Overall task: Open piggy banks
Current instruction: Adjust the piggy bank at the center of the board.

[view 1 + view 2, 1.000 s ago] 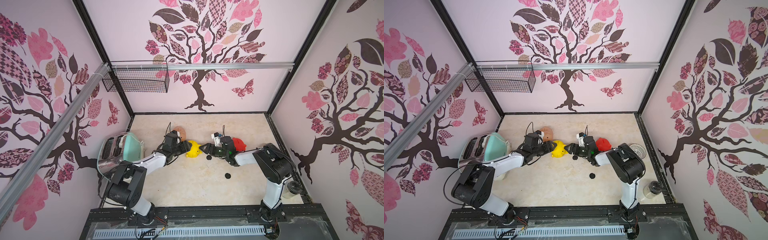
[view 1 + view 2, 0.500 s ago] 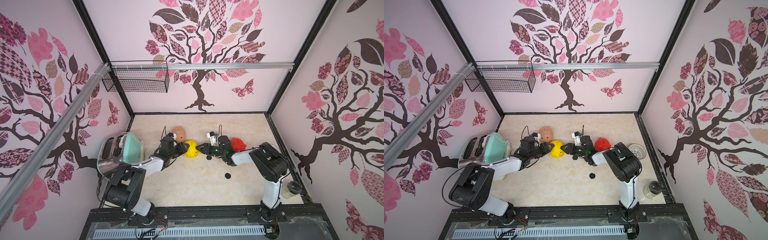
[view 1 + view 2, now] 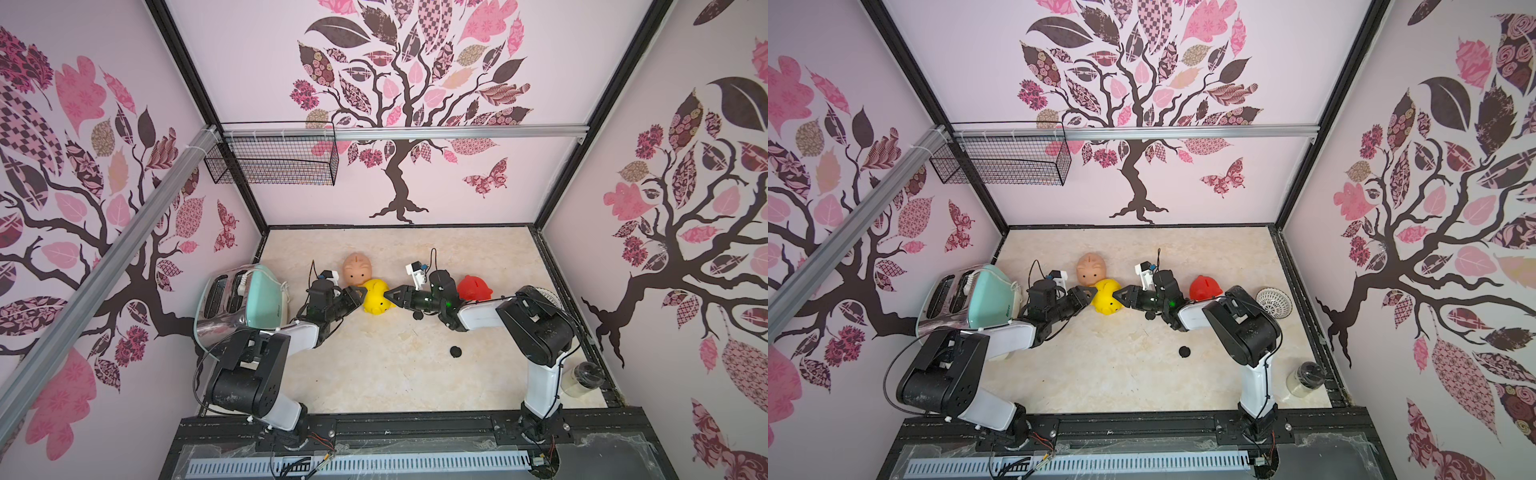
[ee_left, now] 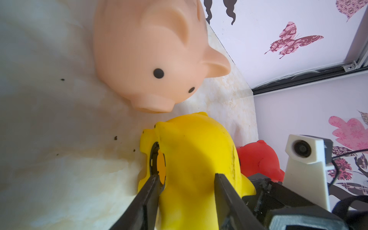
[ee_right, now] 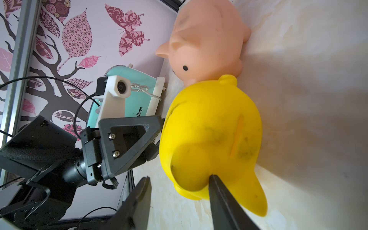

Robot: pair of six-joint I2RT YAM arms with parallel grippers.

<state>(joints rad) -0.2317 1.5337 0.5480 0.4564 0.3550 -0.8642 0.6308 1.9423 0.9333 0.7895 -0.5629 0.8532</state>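
The yellow piggy bank point(image 3: 376, 300) point(image 3: 1108, 300) lies on its side mid-table, between my two grippers. My left gripper point(image 3: 360, 296) point(image 4: 186, 175) is shut on its body; one finger sits at the round dark-rimmed belly hole point(image 4: 157, 159). My right gripper point(image 3: 388, 296) point(image 5: 178, 177) is open: one finger touches the yellow pig point(image 5: 211, 129), the other stands clear of it. The peach piggy bank point(image 3: 356, 269) point(image 4: 151, 55) stands just behind, its snout against the yellow one. The red piggy bank point(image 3: 473, 287) point(image 3: 1206, 287) sits behind the right wrist.
A mint-green toaster point(image 3: 245, 299) stands at the left wall. At the right wall there are a white lattice bowl point(image 3: 1273, 302) and a small jar point(image 3: 582, 378). Two black round plugs point(image 3: 456, 352) point(image 3: 417, 316) lie loose on the table. A wire basket point(image 3: 274, 160) hangs on the back wall.
My left gripper has closed on the yellow pig. My right gripper has narrowed and moved left up against the yellow pig.
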